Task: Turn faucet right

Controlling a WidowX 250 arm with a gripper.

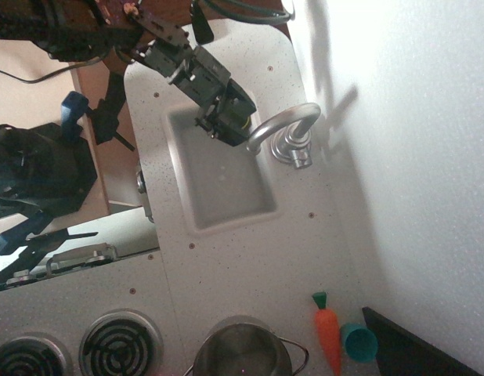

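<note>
The shiny silver faucet (287, 125) arches from its round chrome base (291, 149) out over the white sink (226, 211), its spout tip pointing left. My dark gripper (230, 129) hangs over the sink's upper corner, right beside the spout tip, almost touching it. I cannot tell whether its fingers are open or shut. A yellow-green cup shows only as a sliver (243, 123) behind the gripper.
A steel pot (242, 352) sits at the bottom edge next to stove burners (121, 341). A toy carrot (328, 333) and a teal cup (358, 342) lie at the lower right. A white wall rises on the right.
</note>
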